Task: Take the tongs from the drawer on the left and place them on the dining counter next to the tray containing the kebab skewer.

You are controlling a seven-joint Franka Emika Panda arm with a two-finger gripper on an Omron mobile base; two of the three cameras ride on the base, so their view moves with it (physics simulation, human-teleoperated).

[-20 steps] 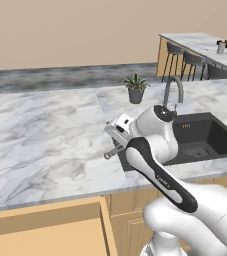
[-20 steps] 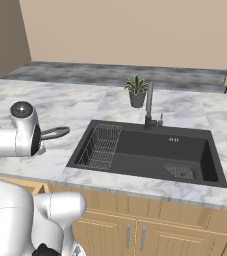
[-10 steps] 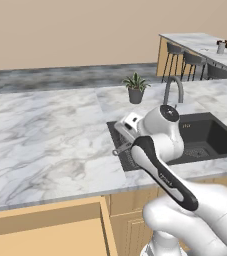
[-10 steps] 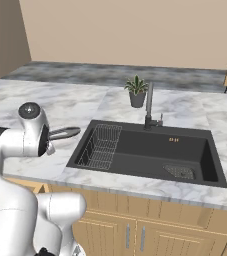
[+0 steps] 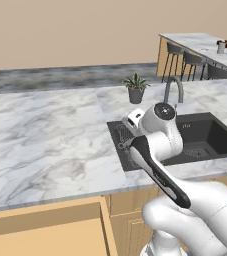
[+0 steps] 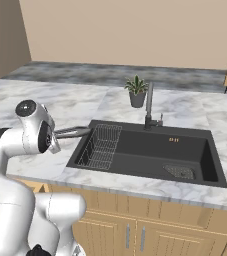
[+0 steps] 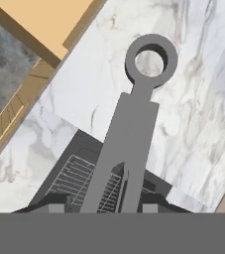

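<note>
Tongs are riding in the gripper, fingers clenched on their blades, ring end forward over the worktop beside the sink. Carrying is underway; next comes driving toward the dining counter, far right.

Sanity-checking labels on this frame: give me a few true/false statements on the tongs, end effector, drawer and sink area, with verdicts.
1. The end effector holds the tongs. True.
2. The tongs lie flat on the worktop. False: they are lifted in the air, over the worktop and the sink's edge.
3. The drawer is open. True: its wood interior shows at the lower left of the left base view.
4. The potted plant stands inside the sink. False: it stands on the worktop behind the sink, beside the faucet.
5. A wire rack lies in the sink's left part. True.
</note>
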